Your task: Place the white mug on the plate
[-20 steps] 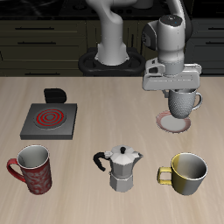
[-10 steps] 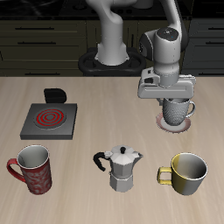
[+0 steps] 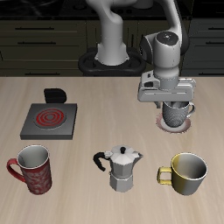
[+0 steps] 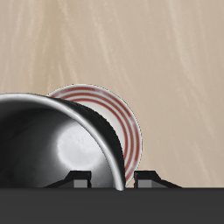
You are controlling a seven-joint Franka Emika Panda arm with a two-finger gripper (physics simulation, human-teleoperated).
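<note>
White mug (image 3: pixel 178 115) sits right on top of the plate (image 3: pixel 163 125), gripper (image 3: pixel 176 105) jaws open around its rim, yellow mug (image 3: pixel 186 173) down at six o'clock from it.

Pale wood grain runs under me, the table (image 3: pixel 96 114) smooth and matt. The white mug (image 3: pixel 178 113) looks like finely speckled ceramic, its inside (image 4: pixel 61 144) dark and glossy with a soft sheen. The plate (image 4: pixel 127 118) is smooth glazed white, red-ringed. The moka pot (image 3: pixel 122 168) gleams as polished metal, and the yellow mug (image 3: pixel 185 173) shines.
</note>
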